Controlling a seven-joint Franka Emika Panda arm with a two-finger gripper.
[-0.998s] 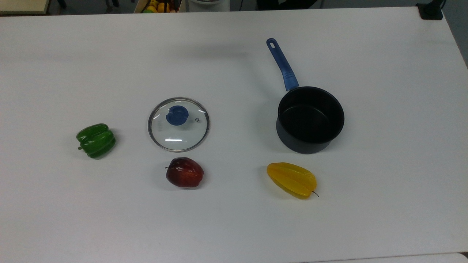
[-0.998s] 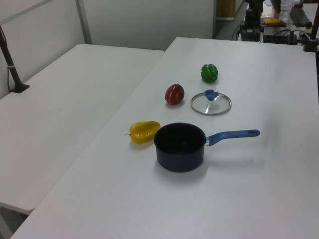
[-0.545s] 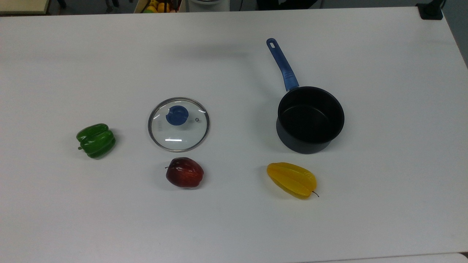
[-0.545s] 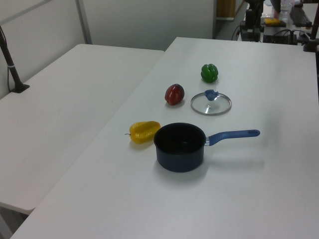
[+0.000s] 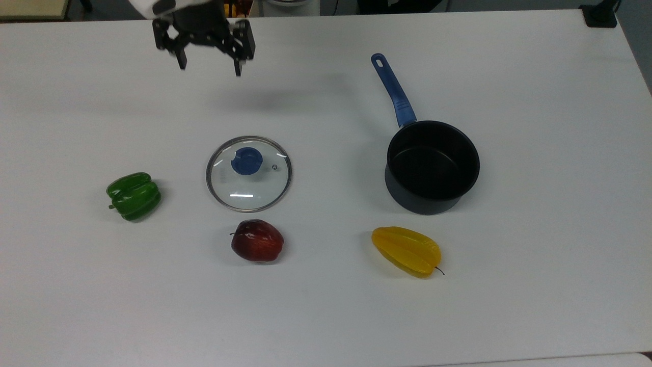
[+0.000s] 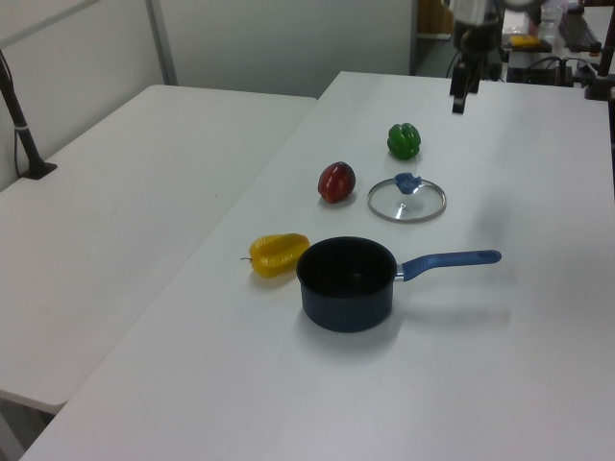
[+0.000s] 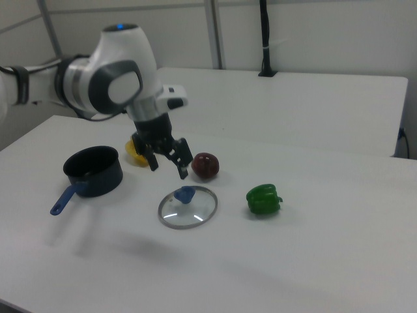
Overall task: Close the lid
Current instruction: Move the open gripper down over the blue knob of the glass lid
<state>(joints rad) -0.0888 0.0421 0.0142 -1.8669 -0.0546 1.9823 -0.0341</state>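
Observation:
The lid (image 5: 248, 176) is round clear glass with a metal rim and a blue knob (image 5: 247, 160). It lies flat on the white table, left of centre in the top view. The dark pot (image 5: 415, 204) with a blue handle (image 5: 395, 94) stands uncovered and empty to the top view's right, well apart from the lid. My gripper (image 5: 210, 66) hangs in the air above the table, beyond the lid toward the top view's upper edge, open and holding nothing. In the right view the gripper (image 7: 169, 167) hovers high above the table, nearer the camera than the lid (image 7: 187, 207). In the left view the lid (image 6: 406, 200) sits beyond the pot (image 6: 346, 312).
A green pepper (image 5: 134, 196) lies at the top view's left of the lid, with a red apple (image 5: 257, 240) just below the lid. A yellow starfruit (image 5: 406, 251) lies below the pot. A second table (image 6: 125, 211) adjoins at the left view's left.
The arm and its open gripper have come into view over the table beyond the lid. The lid, the pot and the fruit have not moved.

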